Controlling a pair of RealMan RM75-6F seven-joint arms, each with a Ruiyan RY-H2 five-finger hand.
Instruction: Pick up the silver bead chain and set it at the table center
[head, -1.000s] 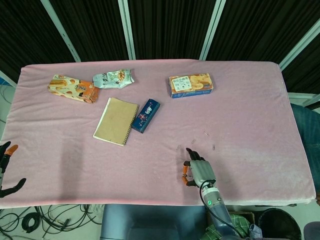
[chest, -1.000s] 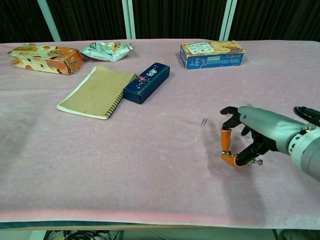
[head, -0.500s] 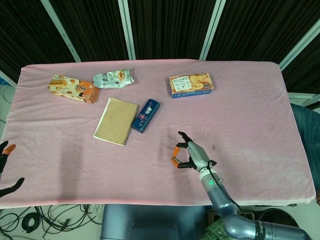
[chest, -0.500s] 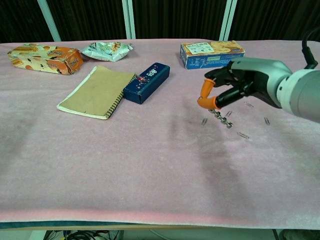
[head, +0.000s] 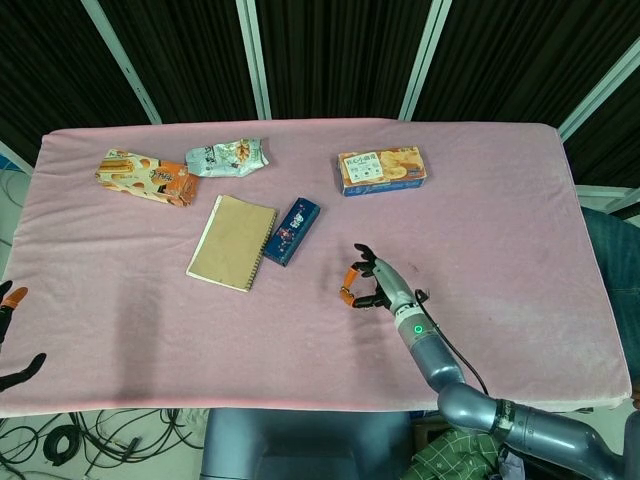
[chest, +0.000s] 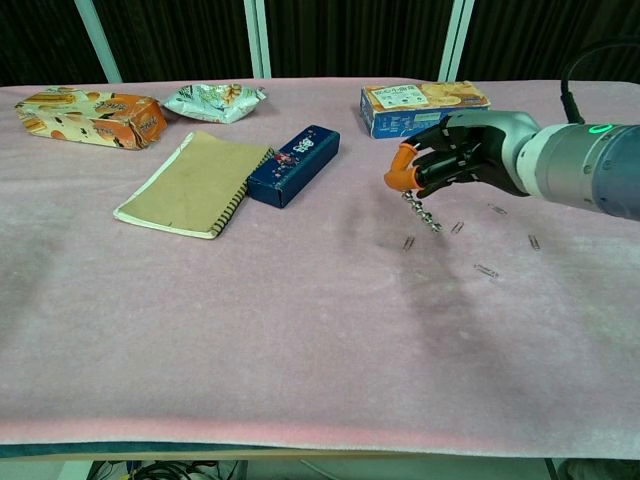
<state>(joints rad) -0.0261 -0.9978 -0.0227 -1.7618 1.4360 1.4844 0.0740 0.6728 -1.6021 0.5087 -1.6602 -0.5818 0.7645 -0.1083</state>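
Now that my right hand (chest: 455, 160) has lifted clear of the pink-covered table (chest: 300, 320), its fingertips pinch the dangling silver bead chain (chest: 421, 212), carrying it toward centre.

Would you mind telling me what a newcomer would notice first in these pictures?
Most striking is the right hand raised over the pink table right of centre, pinching a silver chain that dangles from its orange fingertips. A blue box beside a tan notebook lies to its left.
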